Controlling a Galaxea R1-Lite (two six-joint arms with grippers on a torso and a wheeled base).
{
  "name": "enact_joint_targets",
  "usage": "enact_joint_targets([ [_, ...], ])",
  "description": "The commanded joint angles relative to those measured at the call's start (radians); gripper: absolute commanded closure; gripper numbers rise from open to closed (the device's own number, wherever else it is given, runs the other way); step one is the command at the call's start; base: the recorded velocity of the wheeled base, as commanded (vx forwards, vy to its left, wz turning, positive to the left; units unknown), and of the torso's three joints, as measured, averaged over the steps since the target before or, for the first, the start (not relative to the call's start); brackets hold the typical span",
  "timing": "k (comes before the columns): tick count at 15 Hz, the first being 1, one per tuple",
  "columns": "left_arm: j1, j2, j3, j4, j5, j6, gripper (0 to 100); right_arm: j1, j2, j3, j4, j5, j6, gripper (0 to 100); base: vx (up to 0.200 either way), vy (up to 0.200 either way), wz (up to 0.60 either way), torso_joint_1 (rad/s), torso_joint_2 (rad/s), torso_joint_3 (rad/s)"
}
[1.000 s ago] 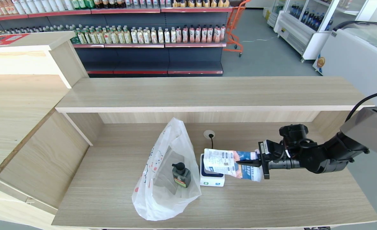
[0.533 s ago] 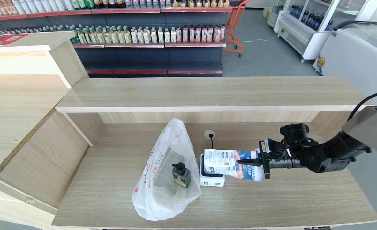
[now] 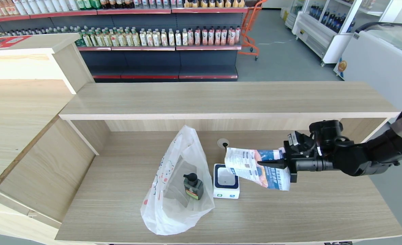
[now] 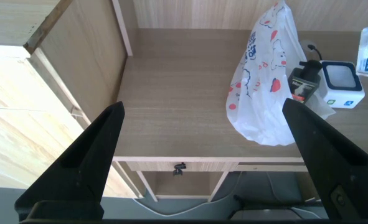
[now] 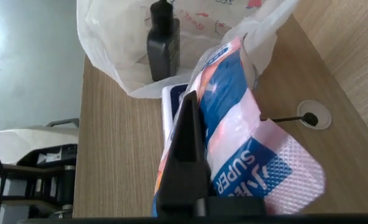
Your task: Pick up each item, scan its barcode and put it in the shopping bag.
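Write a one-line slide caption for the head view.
Right gripper holds a packet beside the scanner; the shopping bag contains a pump bottle.

The right arm (image 3: 357, 160) lies stretched leftward, right tool (image 3: 266, 166) clamped; left tool (image 4: 202, 107) gapes wide.

A shop: drink-stocked shelves (image 3: 160, 37), checkout counter (image 3: 221, 98), fridges (image 3: 326, 27).

right gripper (image 3: 266, 164) drawn back with pack (image 3: 245, 162), scanner (image 3: 225, 177) uncovered, pack perhaps higher
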Motion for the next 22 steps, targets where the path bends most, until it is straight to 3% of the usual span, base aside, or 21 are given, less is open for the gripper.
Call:
enact_joint_targets([
  [1,0.000,0.000,0.000,0.000,0.000,0.000,0,-0.032,-0.274,0.029,0.024,-0.009,0.317,100,0.000,0.000,0.00,0.000,0.00,0.000],
  [4,0.000,0.000,0.000,0.000,0.000,0.000,0,-0.023,-0.457,0.101,0.027,-0.213,0.750,100,0.000,0.000,0.00,0.000,0.00,0.000],
  [6,0.000,0.000,0.000,0.000,0.000,0.000,0,0.007,-0.454,0.113,0.030,-0.310,0.866,100,0.000,0.000,0.00,0.000,0.00,0.000],
  [10,0.000,0.000,0.000,0.000,0.000,0.000,0,0.000,-0.454,0.133,0.146,-0.316,0.911,100,0.000,0.000,0.00,0.000,0.00,0.000],
  [17,0.000,0.000,0.000,0.000,0.000,-0.002,0,-0.020,-0.497,0.176,0.156,-0.307,0.914,100,0.000,0.000,0.00,0.000,0.00,0.000],
  [22,0.000,0.000,0.000,0.000,0.000,0.000,0,-0.052,-0.488,0.172,0.156,-0.285,0.915,100,0.000,0.200,0.00,-0.003,0.00,0.001],
])
